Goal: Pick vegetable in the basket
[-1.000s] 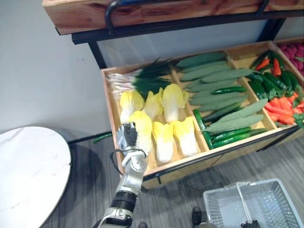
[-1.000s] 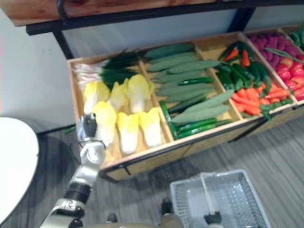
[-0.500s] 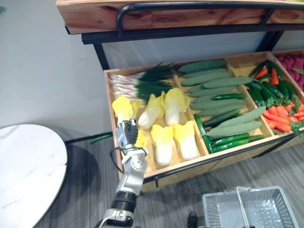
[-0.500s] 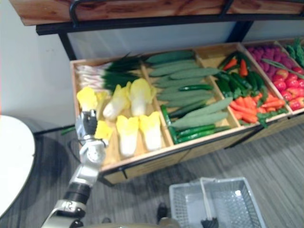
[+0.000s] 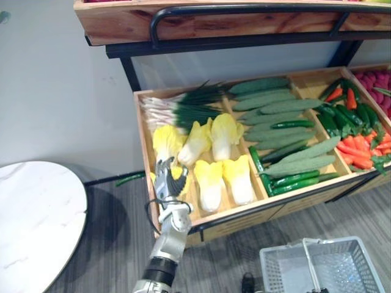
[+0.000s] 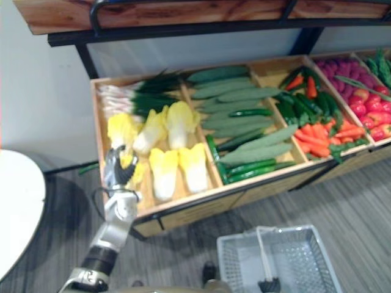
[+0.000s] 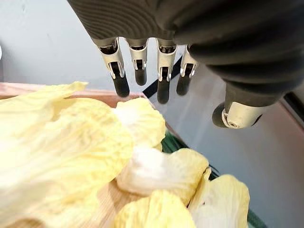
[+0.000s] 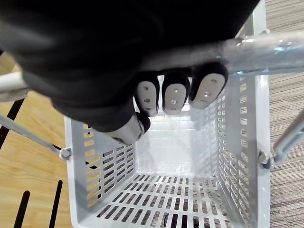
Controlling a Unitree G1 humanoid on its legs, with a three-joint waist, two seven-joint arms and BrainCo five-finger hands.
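Observation:
Several pale yellow cabbages [image 5: 211, 137] lie in the left compartment of a wooden crate [image 5: 142, 131]. My left hand [image 5: 164, 182] hovers over the front-left cabbage [image 7: 57, 142], near the crate's front corner. Its fingers [image 7: 163, 71] are straight and open, holding nothing. A grey plastic basket [image 5: 357, 259] hangs low at the right, in front of the crate, and is empty inside. My right hand [image 8: 175, 92] is shut on the basket's metal handle [image 8: 268, 45].
The crate also holds spring onions [image 5: 183, 104], cucumbers [image 5: 275, 104], and green peppers with carrots [image 5: 360, 131] further right. A wooden upper shelf [image 5: 183, 18] overhangs the back. A round white table [image 5: 36, 213] stands at the left.
My left hand has gone from curled on a cabbage to open, and sits slightly lower at the crate's front. The cabbage has settled back among the others.

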